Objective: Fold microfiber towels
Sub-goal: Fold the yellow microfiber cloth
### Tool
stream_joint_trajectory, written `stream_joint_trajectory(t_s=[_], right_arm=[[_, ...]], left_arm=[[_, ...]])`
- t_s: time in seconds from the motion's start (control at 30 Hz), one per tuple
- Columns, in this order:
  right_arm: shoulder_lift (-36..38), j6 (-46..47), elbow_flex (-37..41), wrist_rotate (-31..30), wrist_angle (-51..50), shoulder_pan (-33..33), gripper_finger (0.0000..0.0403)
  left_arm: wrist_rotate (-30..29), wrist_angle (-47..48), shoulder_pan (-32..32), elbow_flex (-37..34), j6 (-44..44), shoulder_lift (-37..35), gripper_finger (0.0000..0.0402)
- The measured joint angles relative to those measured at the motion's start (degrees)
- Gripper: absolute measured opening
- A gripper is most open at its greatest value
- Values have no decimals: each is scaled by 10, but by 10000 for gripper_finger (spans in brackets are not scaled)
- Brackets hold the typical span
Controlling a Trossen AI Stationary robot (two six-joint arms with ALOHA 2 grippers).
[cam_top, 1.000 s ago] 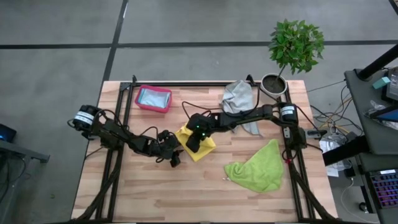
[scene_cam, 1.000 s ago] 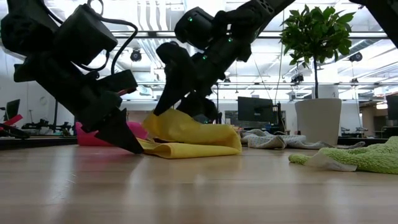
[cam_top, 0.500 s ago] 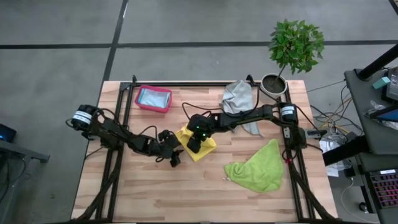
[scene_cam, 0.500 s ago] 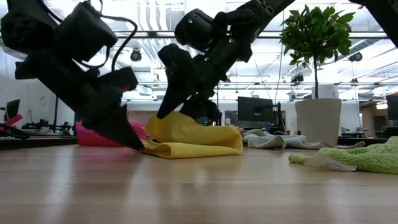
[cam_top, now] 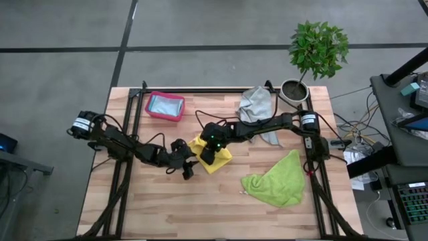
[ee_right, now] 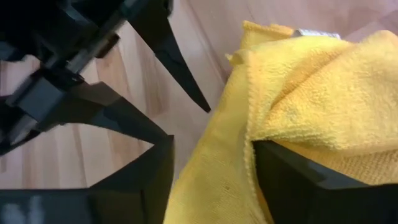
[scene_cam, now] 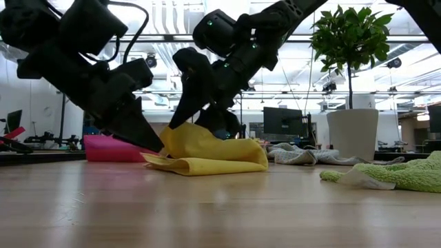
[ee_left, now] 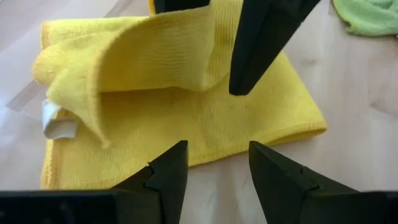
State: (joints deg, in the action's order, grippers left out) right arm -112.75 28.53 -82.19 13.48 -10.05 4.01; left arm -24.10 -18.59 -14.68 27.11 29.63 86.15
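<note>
A yellow towel [cam_top: 219, 161] lies folded at the table's middle, with one flap [ee_left: 155, 56] standing up in a curl. My right gripper [cam_top: 208, 154] is over it, open, its fingers on either side of the flap. My left gripper [cam_top: 188, 163] is open and empty just left of the towel, its tips [scene_cam: 157, 146] beside the towel's edge and off the table. A lime green towel [cam_top: 274, 179] lies crumpled at the right. A grey towel [cam_top: 257, 106] lies at the far side. A light blue towel [cam_top: 165, 104] lies in the pink bin. My right gripper comes from above, slanting down toward the left. The towel's raised flap [ee_right: 292, 118] drapes over one finger [ee_right: 298, 180]. The other finger [ee_right: 149, 180] stands apart from it, over the lower layer. The rest of the towel lies flat on the table.
The pink bin [cam_top: 151, 110] stands at the far left. A potted plant [cam_top: 314, 53] stands at the far right corner. There is bare wood along the near edge [cam_top: 200, 214].
My left gripper has lifted its tips off the table beside the towel's left edge and tipped up a little. The towel's left edge now lies free. My right gripper has stayed over the raised flap, which has kept its shape.
</note>
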Motion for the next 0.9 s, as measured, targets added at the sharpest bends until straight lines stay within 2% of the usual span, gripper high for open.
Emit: stream_joint_trajectory(t_s=[0.23, 0.47, 0.6, 0.77, 0.9], right_arm=[[0, -10, 0, 15, 0, 1, 257], [3, -41, -9, 20, -3, 3, 271], [3, -45, -10, 20, -2, 3, 268], [3, -45, -10, 20, -3, 3, 263], [3, -45, -10, 19, -1, 3, 265]], left_arm=[[2, -1, 0, 5, -4, -19, 154], [16, 49, -2, 5, -36, -90, 154], [-32, 94, -1, 5, -88, -128, 154], [-108, 99, 1, 5, -187, -144, 154], [-121, 97, 14, 5, -221, -133, 154]])
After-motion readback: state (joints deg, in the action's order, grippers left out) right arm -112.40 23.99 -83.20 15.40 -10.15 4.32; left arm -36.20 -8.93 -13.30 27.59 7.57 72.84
